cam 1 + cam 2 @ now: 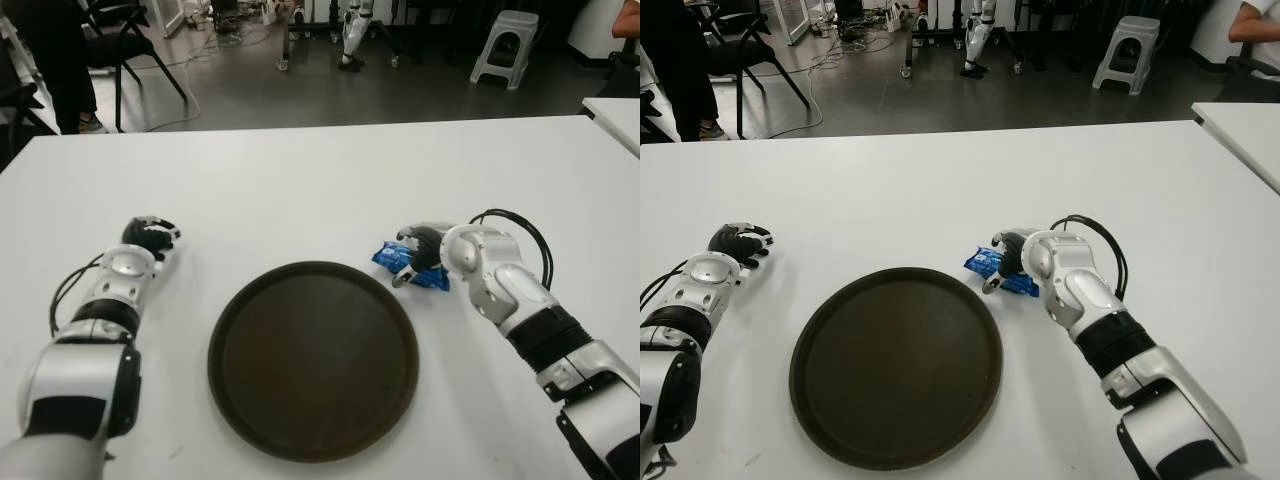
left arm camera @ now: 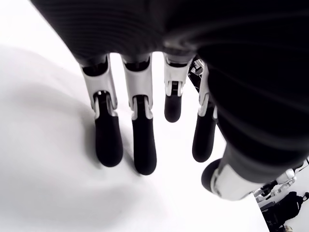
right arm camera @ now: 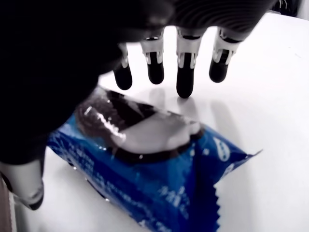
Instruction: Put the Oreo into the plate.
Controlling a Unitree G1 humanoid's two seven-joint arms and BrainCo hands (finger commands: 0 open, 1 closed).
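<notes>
The Oreo is a blue packet (image 1: 388, 256) lying on the white table (image 1: 320, 180), just off the far right rim of the round dark brown plate (image 1: 312, 360). My right hand (image 1: 420, 250) is lowered over the packet from the right. In the right wrist view the packet (image 3: 159, 179) lies under the palm, the fingers (image 3: 185, 77) reach past it onto the table, and the thumb (image 3: 26, 183) stands apart at its side. Nothing is clamped. My left hand (image 1: 150, 237) shows to the left of the plate, idle, with relaxed fingers (image 2: 140, 145).
A second white table (image 1: 615, 115) begins at the far right. Beyond the table's far edge stand a white stool (image 1: 505, 45), a black chair (image 1: 120, 40) and a person's legs (image 1: 55, 70).
</notes>
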